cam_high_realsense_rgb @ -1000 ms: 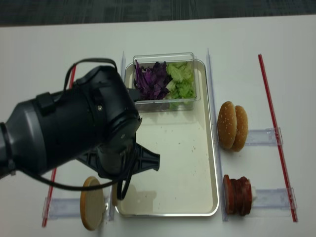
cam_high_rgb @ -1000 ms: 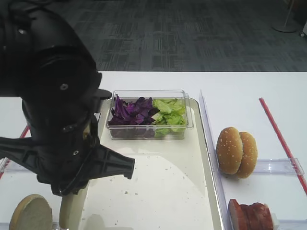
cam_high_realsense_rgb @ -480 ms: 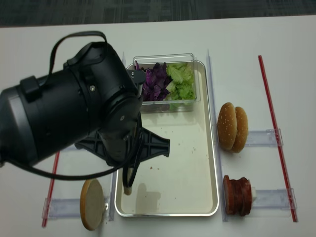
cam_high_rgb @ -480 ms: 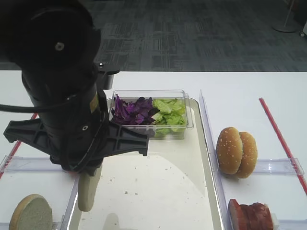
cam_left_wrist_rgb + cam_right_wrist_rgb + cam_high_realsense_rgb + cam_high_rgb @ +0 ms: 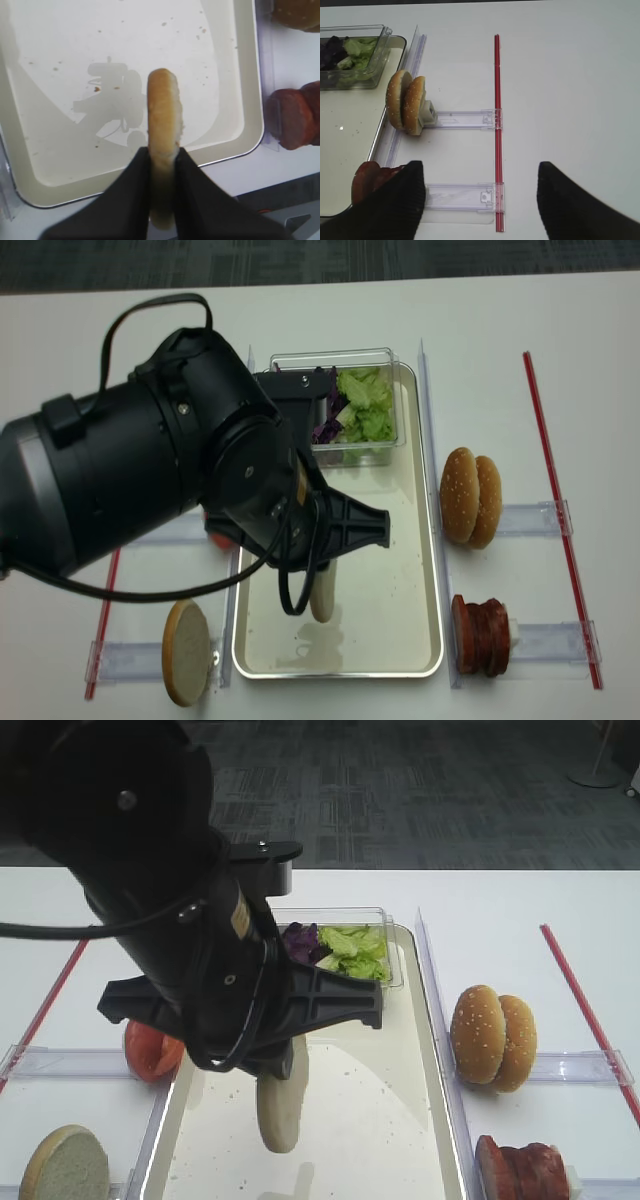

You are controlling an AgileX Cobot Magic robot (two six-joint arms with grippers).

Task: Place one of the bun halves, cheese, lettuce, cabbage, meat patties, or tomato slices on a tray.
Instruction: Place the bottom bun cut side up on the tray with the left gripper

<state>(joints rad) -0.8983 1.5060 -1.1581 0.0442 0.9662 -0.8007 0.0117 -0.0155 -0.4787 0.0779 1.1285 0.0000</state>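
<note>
The bun half [image 5: 162, 135] hangs on edge above the tray [image 5: 240, 75], clamped between the two dark fingers [image 5: 135, 175] of the left gripper [image 5: 161, 165]. It is held upright, its thin rim facing the wrist camera, over the middle of the tray's near half and clear of the floor, where its shadow falls (a few crumbs dot the pale surface around that shadow). From the high view the same bun half [image 5: 281, 1105] shows below the bulky black left arm [image 5: 170, 910], hanging towards the tray's front edge.

At the tray's far end sits a clear box holding lettuce [image 5: 352, 948] and purple cabbage [image 5: 298, 942], the cabbage partly hidden by the arm. Off the tray's left edge lie tomato slices [image 5: 150, 1050] and, nearer the table's front left corner, another bun half [image 5: 65, 1165] standing in a clear holder. Off the right edge a pair of seeded bun halves [image 5: 493, 1035] stand together, with meat patties [image 5: 522, 1168] nearer the front. A red strip [image 5: 590, 1015] runs along the table's right side.

The right gripper [image 5: 480, 200] hangs over the table's right side, its two dark fingers [image 5: 570, 200] well apart with nothing between them.
</note>
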